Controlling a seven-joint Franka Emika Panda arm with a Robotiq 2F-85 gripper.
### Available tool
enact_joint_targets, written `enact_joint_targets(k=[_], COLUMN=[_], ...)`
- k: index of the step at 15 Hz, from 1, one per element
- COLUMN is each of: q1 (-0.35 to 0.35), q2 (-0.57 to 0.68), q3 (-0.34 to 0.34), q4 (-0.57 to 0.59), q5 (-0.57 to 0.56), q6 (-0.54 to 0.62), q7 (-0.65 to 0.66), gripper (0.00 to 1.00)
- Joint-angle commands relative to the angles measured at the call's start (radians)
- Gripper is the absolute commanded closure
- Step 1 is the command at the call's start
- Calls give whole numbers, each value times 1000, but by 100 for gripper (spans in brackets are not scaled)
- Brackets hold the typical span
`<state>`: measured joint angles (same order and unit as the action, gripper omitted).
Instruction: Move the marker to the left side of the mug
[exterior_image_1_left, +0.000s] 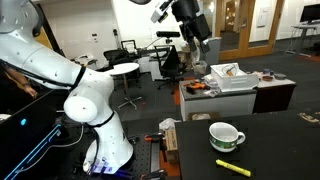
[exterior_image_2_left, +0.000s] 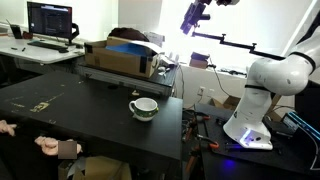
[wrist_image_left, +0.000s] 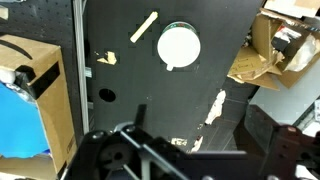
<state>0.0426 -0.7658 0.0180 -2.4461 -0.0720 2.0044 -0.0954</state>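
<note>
The white mug (exterior_image_1_left: 226, 135) with a greenish band stands on the black table (exterior_image_1_left: 290, 150). The yellow-green marker (exterior_image_1_left: 233, 167) lies apart from it, nearer the table's front edge. In the wrist view the mug (wrist_image_left: 179, 46) shows from above as a white disc, with the marker (wrist_image_left: 144, 27) lying slanted just beside it. The mug also shows in an exterior view (exterior_image_2_left: 143, 108); I cannot make out the marker there. My gripper (exterior_image_1_left: 192, 22) hangs high above the table, far from both things, and also shows in an exterior view (exterior_image_2_left: 195, 16). Its fingers (wrist_image_left: 197, 118) stand apart and empty.
A cardboard box (exterior_image_2_left: 120, 55) stands at the table's far edge and also shows in an exterior view (exterior_image_1_left: 232, 78). Torn tape patches (wrist_image_left: 215, 105) mark the tabletop. A monitor (exterior_image_2_left: 50, 20) stands on a desk behind. Pale torn patches show along the table's near edge.
</note>
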Motion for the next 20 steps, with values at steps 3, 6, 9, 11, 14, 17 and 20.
enact_joint_targets(k=[3,6,9,11,14,17,20], q1=[-38,-53,-73,-87,-118,-145,-165], q2=[116,175,237,278,315,348,382], q3=[-55,-69,-66,-61,-45,-29,-20], q4=[59,68,65,64,31,-1,-37], q5=[58,106,152,173,174,166,163], q6=[84,117,156,181,222,258,292], q7=[81,126,198,253,370,488,583], gripper=[0,0,0,0,0,0,0])
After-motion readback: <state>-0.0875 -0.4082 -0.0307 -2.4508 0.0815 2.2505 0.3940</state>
